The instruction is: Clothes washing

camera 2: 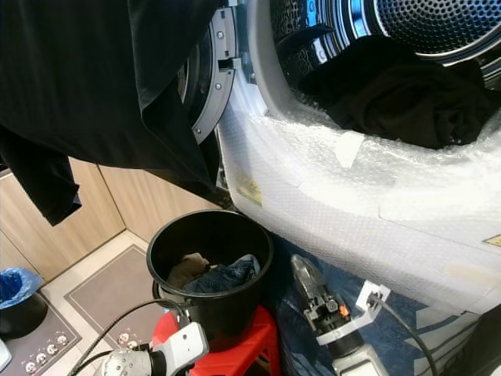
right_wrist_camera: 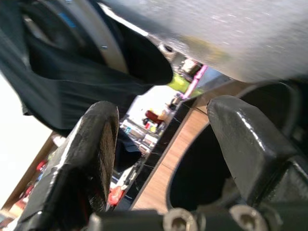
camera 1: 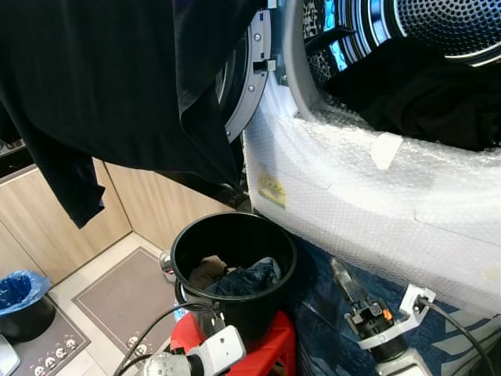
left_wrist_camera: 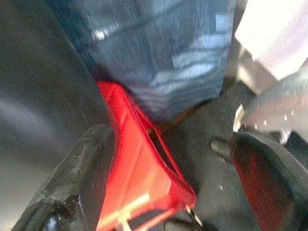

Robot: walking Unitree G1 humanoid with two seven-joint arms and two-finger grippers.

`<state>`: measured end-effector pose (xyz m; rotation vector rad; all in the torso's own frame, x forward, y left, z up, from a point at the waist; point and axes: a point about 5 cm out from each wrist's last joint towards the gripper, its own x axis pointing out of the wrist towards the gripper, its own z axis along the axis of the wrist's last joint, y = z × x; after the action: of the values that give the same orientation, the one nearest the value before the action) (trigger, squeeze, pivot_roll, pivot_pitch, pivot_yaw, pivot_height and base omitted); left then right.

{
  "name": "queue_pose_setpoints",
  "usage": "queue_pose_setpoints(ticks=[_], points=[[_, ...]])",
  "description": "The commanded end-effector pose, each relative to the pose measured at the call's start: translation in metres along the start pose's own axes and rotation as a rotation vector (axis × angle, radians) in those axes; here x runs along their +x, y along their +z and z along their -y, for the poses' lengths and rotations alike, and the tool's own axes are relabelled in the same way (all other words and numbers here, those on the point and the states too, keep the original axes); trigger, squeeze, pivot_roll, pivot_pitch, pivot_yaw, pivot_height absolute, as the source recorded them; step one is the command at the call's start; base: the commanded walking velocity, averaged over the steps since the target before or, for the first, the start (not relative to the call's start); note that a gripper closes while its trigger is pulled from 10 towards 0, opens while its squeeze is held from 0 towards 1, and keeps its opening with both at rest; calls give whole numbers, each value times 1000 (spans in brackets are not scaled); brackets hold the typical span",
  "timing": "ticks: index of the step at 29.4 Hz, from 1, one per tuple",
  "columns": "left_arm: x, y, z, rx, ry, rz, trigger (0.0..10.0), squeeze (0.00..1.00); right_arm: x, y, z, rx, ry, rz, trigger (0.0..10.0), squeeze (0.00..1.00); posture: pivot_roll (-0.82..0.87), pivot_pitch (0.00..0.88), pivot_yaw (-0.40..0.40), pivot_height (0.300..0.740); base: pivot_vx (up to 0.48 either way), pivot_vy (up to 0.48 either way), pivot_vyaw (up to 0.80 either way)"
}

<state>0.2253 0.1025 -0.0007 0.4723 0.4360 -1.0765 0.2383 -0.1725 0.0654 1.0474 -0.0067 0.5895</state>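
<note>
The washing machine (camera 1: 376, 204), wrapped in bubble wrap, stands open with dark clothes (camera 1: 423, 94) lying in its drum. A black garment (camera 1: 102, 86) hangs across the upper left, in front of the open door (camera 1: 246, 78). Below it a black bucket (camera 1: 235, 270) sits on a red stool (camera 1: 266, 348), holding a brown piece (camera 1: 205, 272) and blue denim (camera 1: 250, 278). My left gripper (left_wrist_camera: 173, 159) is open low beside the bucket, with the red stool (left_wrist_camera: 144, 173) between its fingers. My right gripper (right_wrist_camera: 168, 130) is open under the washer's front, pointing past the bucket's rim (right_wrist_camera: 192, 168).
Wooden cabinet fronts (camera 1: 47, 219) line the left side. A floor mat (camera 1: 117, 298) lies before them, and a bin with a blue bag (camera 1: 19, 291) stands at the lower left. Blue patterned fabric (camera 1: 321, 321) lies under the washer, and cables (camera 1: 149, 329) run along my left arm.
</note>
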Motion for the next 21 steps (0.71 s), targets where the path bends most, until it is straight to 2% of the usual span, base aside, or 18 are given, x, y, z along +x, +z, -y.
queue_pose_setpoints(ticks=[1,4,5,7,12,14,18,21], points=[[4,-12,3,37,-13,-62,10000,0,-8,-6,12,7,-55,-16,10000,0,-83,0,74,740,0,0,0],[7,-20,5,25,-8,-89,10000,0,-17,-11,25,14,-110,-25,10000,0,-84,0,76,740,0,0,0],[9,-29,6,-25,25,-126,10000,0,-30,-17,39,22,-193,-52,10000,0,-86,0,77,740,0,0,0],[10,-36,6,-50,47,-155,10000,0,-41,-22,51,20,-273,-75,10000,0,-85,0,77,740,0,0,0],[10,-51,9,-78,104,-226,10000,0,-64,-31,72,11,-459,-119,10000,0,-85,0,77,740,0,0,0],[9,-62,12,-123,153,-284,10000,0,-80,-39,82,6,-578,-168,10000,0,-78,0,77,740,0,0,0],[6,-74,18,-166,200,-350,10000,0,-104,-48,92,2,-758,-220,10000,0,-75,0,75,740,0,0,0],[4,-80,20,-176,241,-375,10000,0,-120,-53,97,-50,-897,-303,10000,0,-77,0,76,740,0,0,0]])
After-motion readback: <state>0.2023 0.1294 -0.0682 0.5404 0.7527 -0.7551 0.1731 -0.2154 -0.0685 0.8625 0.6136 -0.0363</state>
